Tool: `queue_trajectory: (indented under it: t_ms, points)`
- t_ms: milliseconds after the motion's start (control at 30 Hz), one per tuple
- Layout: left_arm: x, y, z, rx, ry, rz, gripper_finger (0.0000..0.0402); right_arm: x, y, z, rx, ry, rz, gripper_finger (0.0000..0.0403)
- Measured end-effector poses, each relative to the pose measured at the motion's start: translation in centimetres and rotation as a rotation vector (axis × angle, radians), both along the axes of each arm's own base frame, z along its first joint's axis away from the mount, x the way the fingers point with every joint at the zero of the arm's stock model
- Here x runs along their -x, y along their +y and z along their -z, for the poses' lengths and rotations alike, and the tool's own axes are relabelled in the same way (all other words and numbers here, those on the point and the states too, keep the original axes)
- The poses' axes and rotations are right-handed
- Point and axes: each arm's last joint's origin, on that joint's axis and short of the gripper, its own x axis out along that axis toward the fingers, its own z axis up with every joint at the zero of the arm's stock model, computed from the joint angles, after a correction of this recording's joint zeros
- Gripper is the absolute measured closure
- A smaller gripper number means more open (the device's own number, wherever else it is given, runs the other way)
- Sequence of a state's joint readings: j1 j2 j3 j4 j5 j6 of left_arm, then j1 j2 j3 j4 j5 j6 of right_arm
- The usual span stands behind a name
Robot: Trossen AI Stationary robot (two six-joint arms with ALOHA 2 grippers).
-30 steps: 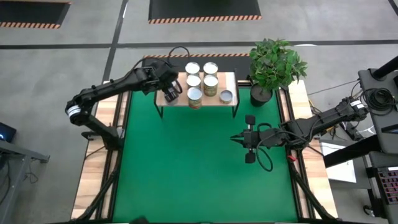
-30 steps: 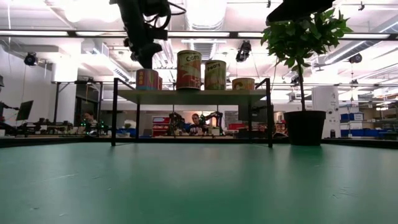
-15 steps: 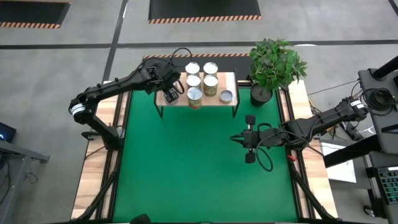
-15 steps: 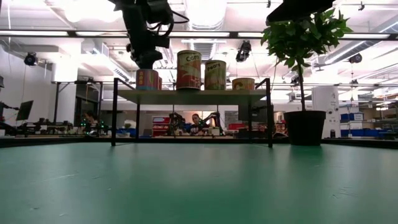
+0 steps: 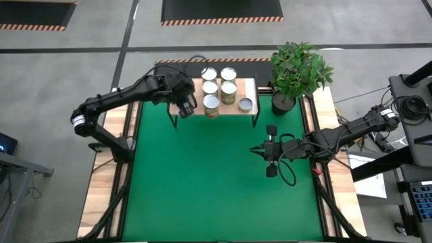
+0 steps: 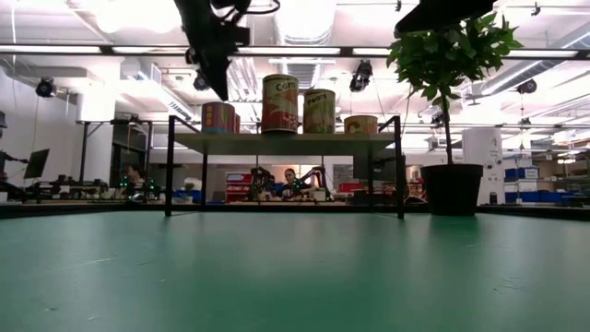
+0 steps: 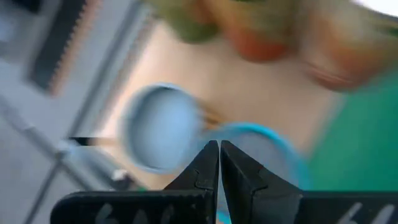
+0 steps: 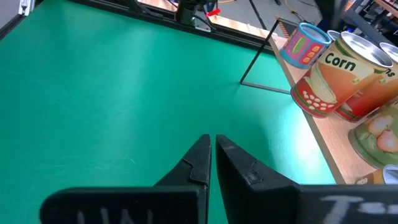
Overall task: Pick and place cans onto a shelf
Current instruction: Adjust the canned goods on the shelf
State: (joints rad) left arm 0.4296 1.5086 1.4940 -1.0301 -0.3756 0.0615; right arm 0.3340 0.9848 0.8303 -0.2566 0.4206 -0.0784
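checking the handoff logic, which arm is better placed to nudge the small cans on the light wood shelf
Left. The left gripper hangs at the left end of the light wood shelf with thin black legs, beside the silver-topped cans. The right gripper sits over the green mat, well short of the shelf.

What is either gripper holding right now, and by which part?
Nothing. The left gripper hangs above the left end of the light wood shelf, jaws shut on nothing. The right gripper waits over the green table, shut and empty.
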Motion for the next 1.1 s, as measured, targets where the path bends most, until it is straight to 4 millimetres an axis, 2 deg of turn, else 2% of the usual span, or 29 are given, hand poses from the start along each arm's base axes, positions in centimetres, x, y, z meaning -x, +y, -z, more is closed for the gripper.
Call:
queue_trajectory:
  t_ms: [167,367,833,1100]
  points:
    - [-0.1,-1.5,0.5,0.128,0.0,0.098,0.0402,0.0,0.0,0.0,0.0,0.0,0.0,0.039]
    - [0.0,-1.5,1.4,0.136,0.022,0.076,0.0402,0.0,0.0,0.0,0.0,0.0,0.0,0.039]
    - [0.2,-1.4,1.4,0.105,0.04,0.049,0.0402,0.0,0.0,0.0,0.0,0.0,0.0,0.039]
    - [-0.2,-1.3,1.2,0.085,-0.007,0.052,0.0402,0.0,0.0,0.0,0.0,0.0,0.0,0.039]
